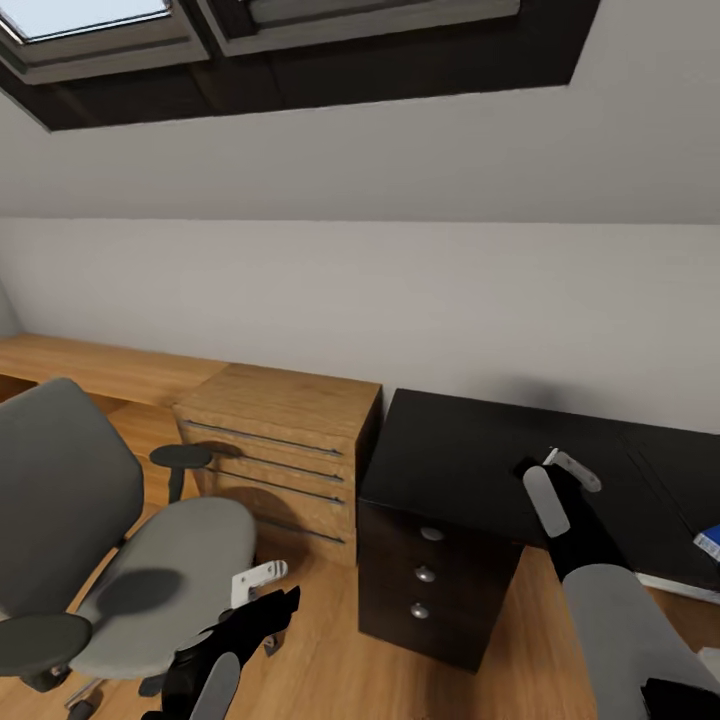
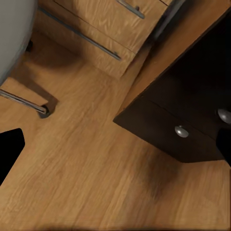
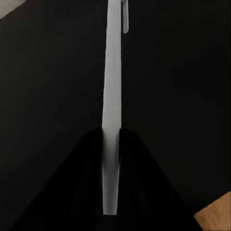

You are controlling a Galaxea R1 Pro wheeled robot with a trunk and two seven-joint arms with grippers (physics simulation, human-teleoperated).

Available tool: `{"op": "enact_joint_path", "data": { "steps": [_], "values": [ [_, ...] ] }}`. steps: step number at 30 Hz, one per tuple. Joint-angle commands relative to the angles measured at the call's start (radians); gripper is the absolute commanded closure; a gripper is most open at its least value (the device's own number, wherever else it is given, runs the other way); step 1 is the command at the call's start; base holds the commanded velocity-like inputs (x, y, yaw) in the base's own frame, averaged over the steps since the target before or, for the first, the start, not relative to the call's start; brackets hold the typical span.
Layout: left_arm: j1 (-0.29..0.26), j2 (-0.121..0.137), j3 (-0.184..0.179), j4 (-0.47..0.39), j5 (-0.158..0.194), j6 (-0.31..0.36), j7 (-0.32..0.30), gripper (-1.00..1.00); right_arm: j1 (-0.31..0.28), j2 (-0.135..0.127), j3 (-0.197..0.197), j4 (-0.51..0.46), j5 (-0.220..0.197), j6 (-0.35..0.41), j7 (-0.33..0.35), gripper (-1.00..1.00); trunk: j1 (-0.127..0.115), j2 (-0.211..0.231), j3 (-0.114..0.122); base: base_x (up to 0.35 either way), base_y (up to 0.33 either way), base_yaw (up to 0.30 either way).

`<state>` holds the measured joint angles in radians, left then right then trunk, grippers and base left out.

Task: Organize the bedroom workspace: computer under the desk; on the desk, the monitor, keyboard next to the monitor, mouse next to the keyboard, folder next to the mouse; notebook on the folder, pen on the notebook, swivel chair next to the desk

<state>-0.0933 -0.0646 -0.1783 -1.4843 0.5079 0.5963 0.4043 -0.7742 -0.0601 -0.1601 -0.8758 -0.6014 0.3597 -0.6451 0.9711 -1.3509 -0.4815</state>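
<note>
Right pincer (image 1: pixel 570 468) reaches out over the black desk (image 1: pixel 450 450). In the right wrist view this pincer (image 3: pixel 111 139) is closed narrowly on the pen (image 3: pixel 113 72), a slim white stick that runs straight out between the dark fingers (image 3: pixel 86 163), with a small clip near its far end. Beneath the pen is the bare black desk top. Whether the pen touches the top, I cannot tell.

At the head view's right edge, a corner of the blue folder (image 1: pixel 708 543) lies on the desk, well apart from the right pincer.

Under the desk's near end is a black drawer unit (image 1: pixel 425 573) with round silver knobs. A wooden chest (image 1: pixel 290 440) with bar handles stands just beside it.

Left pincer (image 1: pixel 262 590) hangs low over the light wood floor (image 1: pixel 330 640), between the drawer unit and the grey swivel chair (image 1: pixel 170 560). Its fingers (image 2: pixel 9 151) sit at opposite edges of the left wrist view, so it is wide and holds nothing.

The chair stands near the chest, its seat bare. Dark-framed skylights (image 1: pixel 100 30) sit in the sloped white ceiling.
</note>
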Motion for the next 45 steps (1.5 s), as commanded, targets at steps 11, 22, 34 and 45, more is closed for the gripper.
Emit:
{"op": "enact_joint_path", "data": {
  "steps": [11,22,34,45],
  "values": [
    [-0.001,-0.001,-0.011,-0.001,0.001,-0.003,0.010,-1.00,0.000,-0.057,-0.135,-0.002,-0.007,0.004,-0.003,1.00,0.000,-0.001,-0.001,0.000,-0.153,-0.295],
    [0.000,0.000,-0.050,-0.001,-0.036,-0.006,0.010,-1.00,0.000,-0.139,-0.188,0.000,-0.072,0.010,-0.002,1.00,0.000,-0.001,-0.001,0.043,-0.262,-0.300],
    [0.000,0.000,-0.053,-0.001,-0.040,-0.006,0.010,-1.00,0.000,-0.153,-0.188,-0.001,-0.095,0.028,0.001,1.00,0.000,-0.001,-0.004,0.008,-0.031,-0.278],
    [0.000,0.000,-0.054,-0.001,-0.040,-0.006,0.010,-1.00,0.000,-0.152,-0.063,0.000,-0.092,0.026,0.039,1.00,0.000,-0.001,-0.004,0.000,-0.001,-0.033]
  ]
}}
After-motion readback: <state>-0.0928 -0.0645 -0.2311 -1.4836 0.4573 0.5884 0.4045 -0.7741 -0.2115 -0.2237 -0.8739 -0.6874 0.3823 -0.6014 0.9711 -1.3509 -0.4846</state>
